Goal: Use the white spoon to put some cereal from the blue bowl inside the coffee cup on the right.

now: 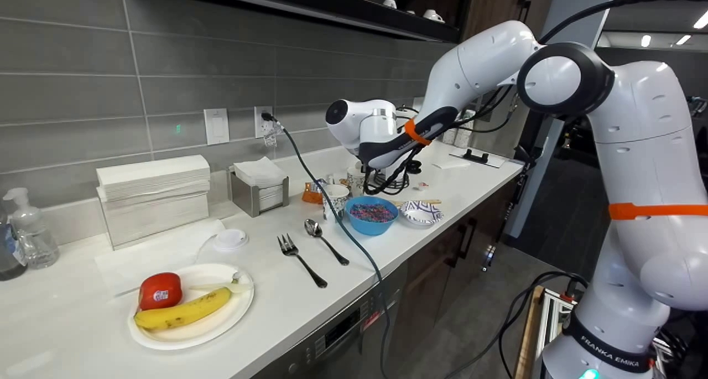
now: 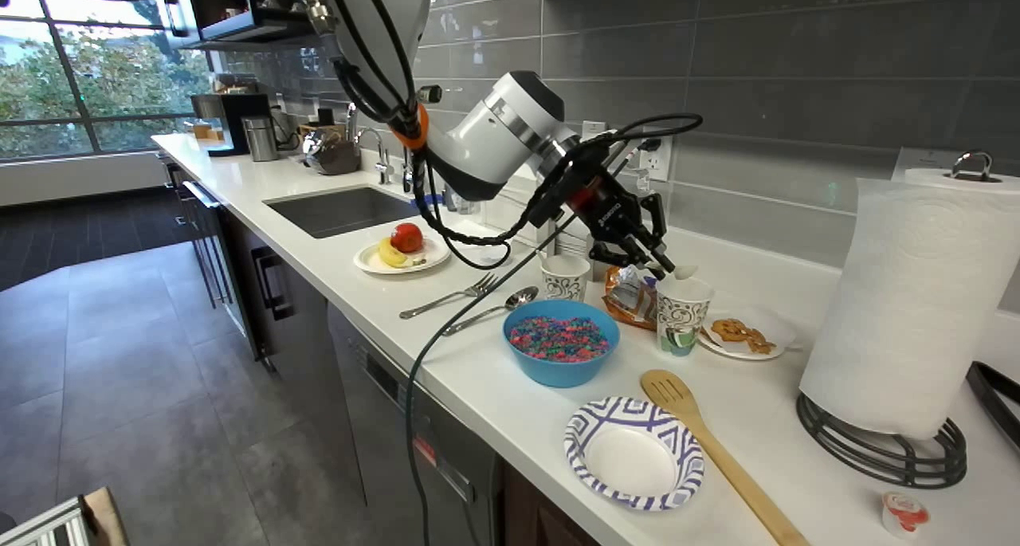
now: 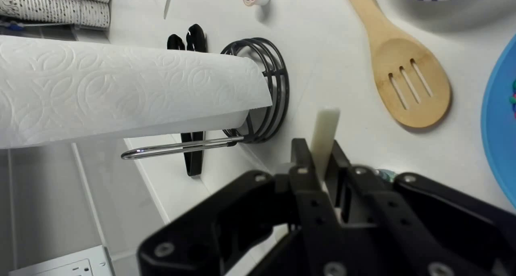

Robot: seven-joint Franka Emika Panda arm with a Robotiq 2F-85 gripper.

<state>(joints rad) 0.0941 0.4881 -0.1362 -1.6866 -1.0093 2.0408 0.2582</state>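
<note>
My gripper (image 2: 660,269) is shut on the white spoon (image 2: 684,272). In the wrist view a pale flat length of the spoon (image 3: 325,127) sticks out between the fingertips (image 3: 320,155); the rest is hidden, and I cannot tell whether it carries cereal. The gripper is just above the rim of the right-hand coffee cup (image 2: 683,319). A second patterned cup (image 2: 565,279) stands farther left. The blue bowl (image 2: 561,373) holds the cereal (image 2: 558,339), small pink, blue and green pieces, in both exterior views. Its blue rim (image 3: 494,127) shows at the wrist view's right edge.
A wooden slotted spatula (image 2: 669,390), a patterned paper bowl (image 2: 637,458) and a paper towel roll (image 2: 908,307) stand near. A cookie plate (image 2: 785,335) and a snack bag (image 2: 629,307) flank the cup. A fork (image 2: 450,297) and metal spoon (image 2: 494,309) lie left. A cable (image 2: 446,331) crosses the counter.
</note>
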